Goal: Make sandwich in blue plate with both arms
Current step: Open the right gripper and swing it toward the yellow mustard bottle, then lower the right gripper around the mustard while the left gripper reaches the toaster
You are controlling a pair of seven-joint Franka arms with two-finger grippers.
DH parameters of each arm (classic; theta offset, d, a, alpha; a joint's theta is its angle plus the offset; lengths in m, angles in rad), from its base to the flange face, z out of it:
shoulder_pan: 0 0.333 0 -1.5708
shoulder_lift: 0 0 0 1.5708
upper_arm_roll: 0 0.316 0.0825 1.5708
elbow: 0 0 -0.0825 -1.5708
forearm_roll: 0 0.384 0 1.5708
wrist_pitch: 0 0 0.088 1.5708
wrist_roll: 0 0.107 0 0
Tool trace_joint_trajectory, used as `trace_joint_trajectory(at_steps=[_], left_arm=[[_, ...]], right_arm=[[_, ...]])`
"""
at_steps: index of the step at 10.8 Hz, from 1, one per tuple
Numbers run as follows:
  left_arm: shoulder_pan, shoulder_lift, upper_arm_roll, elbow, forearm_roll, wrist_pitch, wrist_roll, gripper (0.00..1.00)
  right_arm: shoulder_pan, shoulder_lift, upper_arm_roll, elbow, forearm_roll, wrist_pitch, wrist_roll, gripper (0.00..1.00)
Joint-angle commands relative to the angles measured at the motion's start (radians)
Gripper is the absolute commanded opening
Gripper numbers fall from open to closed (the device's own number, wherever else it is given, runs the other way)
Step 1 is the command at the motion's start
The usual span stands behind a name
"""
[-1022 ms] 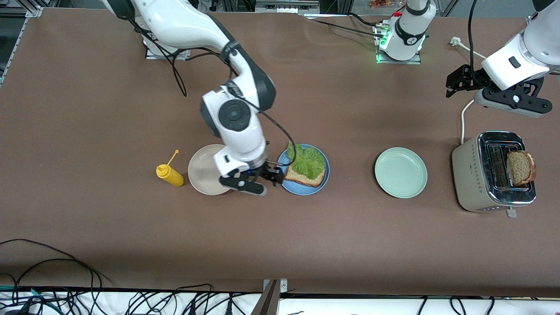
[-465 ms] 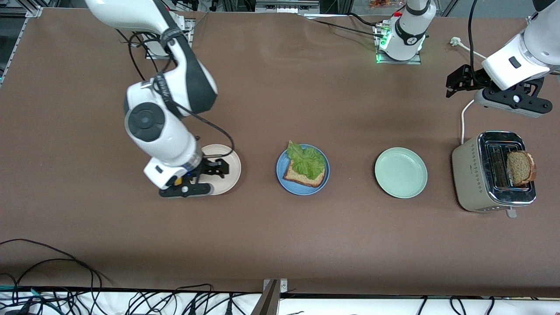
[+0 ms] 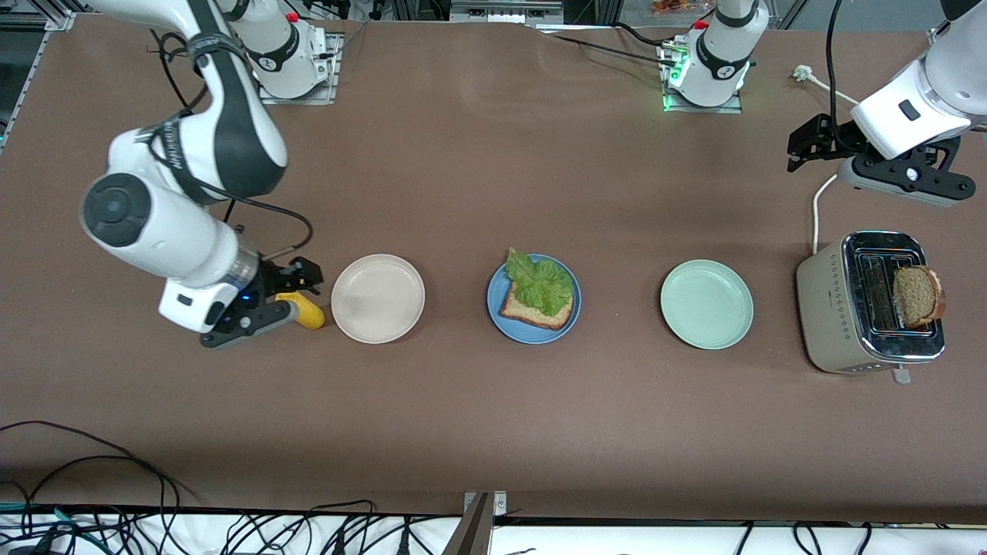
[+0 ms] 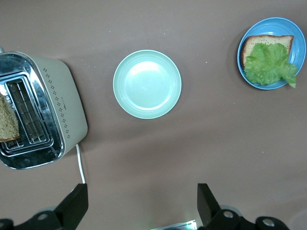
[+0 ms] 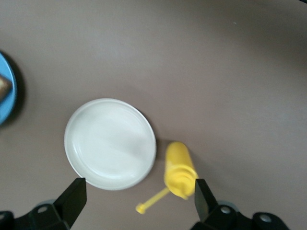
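The blue plate (image 3: 532,336) sits mid-table with one toast slice (image 3: 530,314) on it and a lettuce leaf (image 3: 544,284) on top. The left wrist view also shows that plate (image 4: 298,72), toast (image 4: 268,41) and lettuce (image 4: 268,62). A second toast slice (image 3: 917,294) stands in the toaster (image 3: 837,316). My right gripper (image 3: 297,291) hangs open over the yellow squeeze bottle (image 5: 178,167), holding nothing. My left gripper (image 3: 806,146) waits open and empty over the table by the toaster's white cord.
A beige plate (image 3: 378,298) lies between the bottle and the blue plate. A mint-green plate (image 3: 706,304) lies between the blue plate and the toaster. Loose cables run along the table edge nearest the front camera.
My right arm swung away from the blue plate, past the beige plate, to above the yellow bottle. The lettuce stays on the toast. The left arm has not moved.
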Motion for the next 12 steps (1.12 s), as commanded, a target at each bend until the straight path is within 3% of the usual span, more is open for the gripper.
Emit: trace_joint_trajectory(at_steps=[1,5,11,12], left_arm=[[0.025,0.003,0.007,0.006,-0.003,-0.011,0.004,1.0],[0.083,0.017,0.01,0.01,0.002,0.001,0.006,1.0],[0.256,0.141,0.01,0.013,0.014,0.24,0.012,1.0],[0.3,0.194,0.01,0.054,0.016,0.258,0.025,1.0]], right_arm=[[-0.09,-0.133,0.025,-0.178,0.07,0.024,-0.26,1.0],[-0.228,-0.177,0.025,-0.305,0.235,0.063,-0.688,1.0],[-0.32,-0.14,0.024,-0.391,0.449,0.09,-1.071,1.0],[-0.32,-0.134,0.024,-0.425,0.51,0.116,-1.184,1.0]])
